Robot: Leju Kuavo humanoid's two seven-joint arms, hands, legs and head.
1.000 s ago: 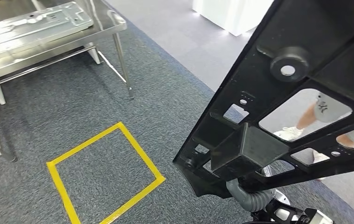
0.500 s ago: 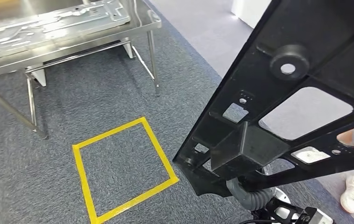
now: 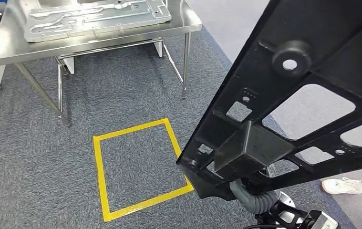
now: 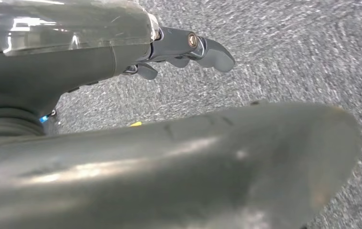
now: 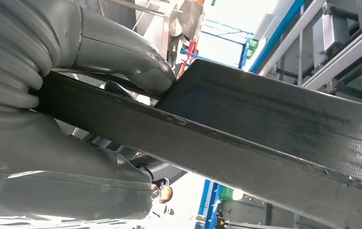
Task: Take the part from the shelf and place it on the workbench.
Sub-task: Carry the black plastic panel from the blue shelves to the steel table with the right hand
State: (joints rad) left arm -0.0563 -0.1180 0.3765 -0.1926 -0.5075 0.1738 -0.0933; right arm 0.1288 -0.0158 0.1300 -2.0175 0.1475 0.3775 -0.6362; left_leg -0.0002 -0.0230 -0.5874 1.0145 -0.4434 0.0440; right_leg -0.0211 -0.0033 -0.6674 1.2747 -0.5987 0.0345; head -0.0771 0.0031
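A big black part, a flat frame with cut-out windows and a boxy block, fills the right of the head view, tilted up above the floor. My right hand grips its edge, thumb on one face and fingers on the other. In the head view that hand is hidden under the part, with just its grey ribbed wrist cover visible. The steel workbench stands at the far left. My left hand hangs over the carpet, fingers apart, holding nothing.
A silver stamped metal panel lies on the workbench. A yellow tape square marks the grey carpet in front of the bench legs. A person's white shoe stands on the floor at the lower right.
The camera has turned: workbench and yellow square have slid to the right in the picture. The black part stays in my right hand. The person's feet now stand lower right.
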